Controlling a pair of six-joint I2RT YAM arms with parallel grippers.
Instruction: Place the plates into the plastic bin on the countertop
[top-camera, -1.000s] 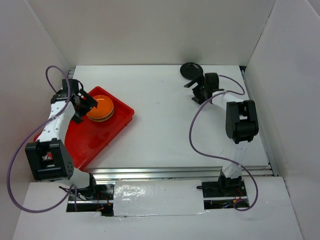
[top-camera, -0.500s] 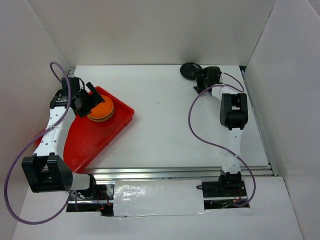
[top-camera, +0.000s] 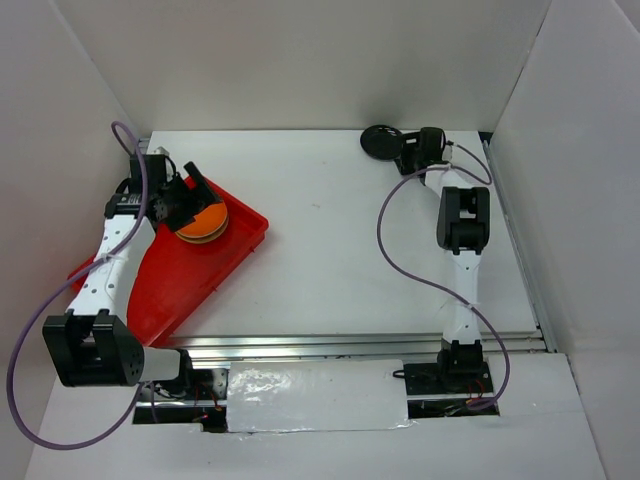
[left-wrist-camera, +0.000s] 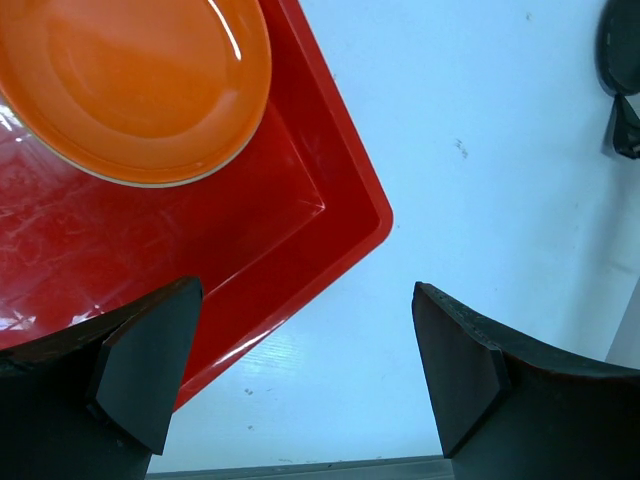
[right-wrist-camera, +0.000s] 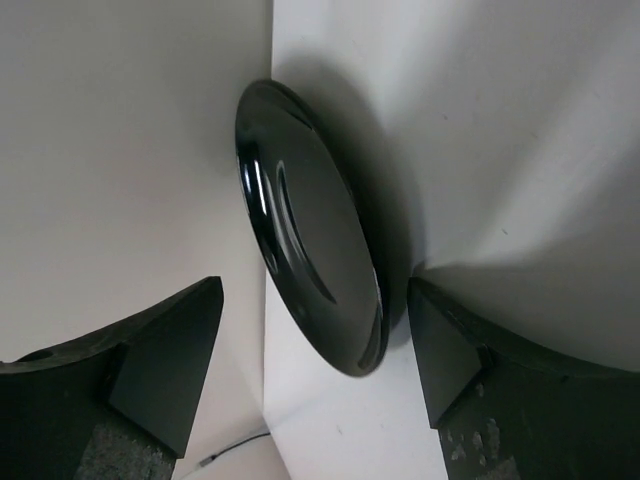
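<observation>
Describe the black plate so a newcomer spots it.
On the white countertop, go to the far edge, right of centre. The black plate sits there by the wall; the other plates sit stacked, orange on top, in the red bin at left.

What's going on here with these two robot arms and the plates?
The arms are putting plates into the red bin. The left claw hangs open over the bin, where an orange plate already lies. The right claw reaches to the far edge of the countertop, its jaws open on either side of the black plate, not yet closed on it.
</observation>
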